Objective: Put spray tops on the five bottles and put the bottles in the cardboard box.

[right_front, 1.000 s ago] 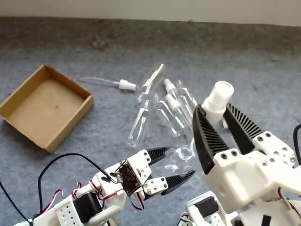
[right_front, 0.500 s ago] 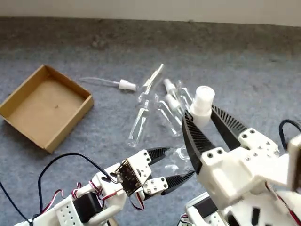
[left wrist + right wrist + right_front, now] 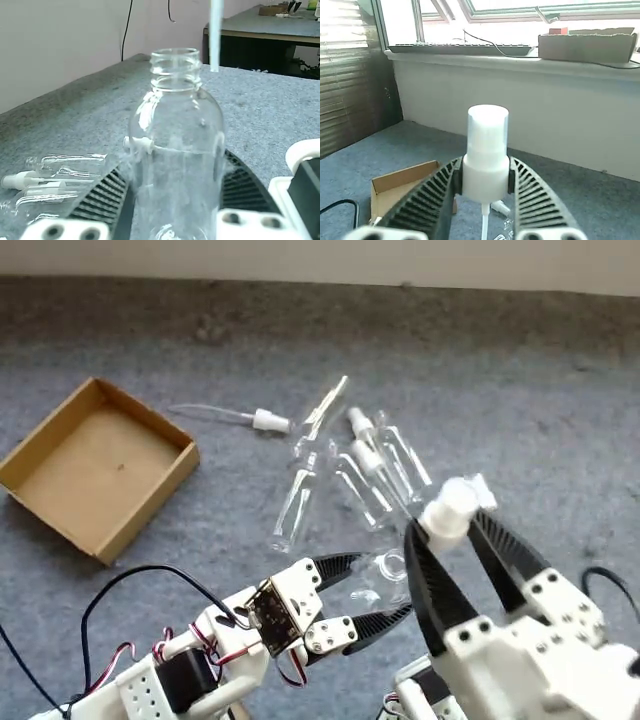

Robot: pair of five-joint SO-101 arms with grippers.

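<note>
Clear bottle (image 3: 175, 150) fills left end effector (image 3: 380, 586); right end effector (image 3: 485, 166) grips spray top (image 3: 487, 145).

Gripper (image 3: 485, 175): ribbed black fingers (image 3: 427, 197) closed from both sides on the collar of a spray top.
Spray top (image 3: 487, 145): white, upright, cap standing above the fingertips.
Tube (image 3: 484, 222): thin, white, hanging straight down from the top.
Box (image 3: 402, 187): cardboard, open, on the table beyond one finger.
Bottles (image 3: 508, 224): clear glass under the gripper, mostly hidden.
Cable (image 3: 337, 206): black, near the box.
Table (image 3: 610, 205): grey carpet-like surface.
Background: pale wall (image 3: 580, 115), window sill (image 3: 470, 50), blinds (image 3: 345, 75).
</note>
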